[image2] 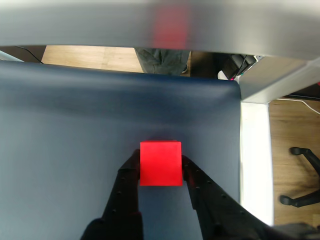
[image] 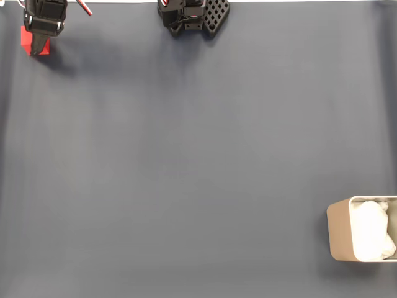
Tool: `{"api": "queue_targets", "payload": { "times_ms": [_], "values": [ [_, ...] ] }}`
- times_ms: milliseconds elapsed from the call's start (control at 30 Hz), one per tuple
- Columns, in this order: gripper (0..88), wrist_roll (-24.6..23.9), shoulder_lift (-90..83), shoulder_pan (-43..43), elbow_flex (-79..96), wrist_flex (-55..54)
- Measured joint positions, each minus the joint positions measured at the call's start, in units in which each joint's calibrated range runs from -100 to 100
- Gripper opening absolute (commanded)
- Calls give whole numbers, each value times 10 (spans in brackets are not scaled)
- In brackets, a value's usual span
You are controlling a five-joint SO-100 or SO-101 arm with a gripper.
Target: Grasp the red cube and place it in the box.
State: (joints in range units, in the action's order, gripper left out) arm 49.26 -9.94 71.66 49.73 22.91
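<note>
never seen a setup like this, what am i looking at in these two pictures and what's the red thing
It is a small robot arm on a table with a dark blue mat. One picture comes from a fixed camera looking down; the other from a camera riding on the arm's wrist. The red thing is a small cube. The wrist view shows it between the two black fingers of the claw, which look closed against its sides. The beige box with white padding stands far off, at the lower right of the fixed view.

In the fixed view the black two-finger hand point(image: 38, 48) reaches into the top left corner, pointing down. In the wrist view its black fingers point(image2: 129, 175) press both sides of the small bright red cube point(image2: 160, 163).
</note>
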Motion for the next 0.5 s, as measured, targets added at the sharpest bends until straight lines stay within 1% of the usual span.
{"api": "queue_targets", "payload": {
  "times_ms": [500],
  "values": [
    [108,0,0,-4,-2,4]
  ]
}}
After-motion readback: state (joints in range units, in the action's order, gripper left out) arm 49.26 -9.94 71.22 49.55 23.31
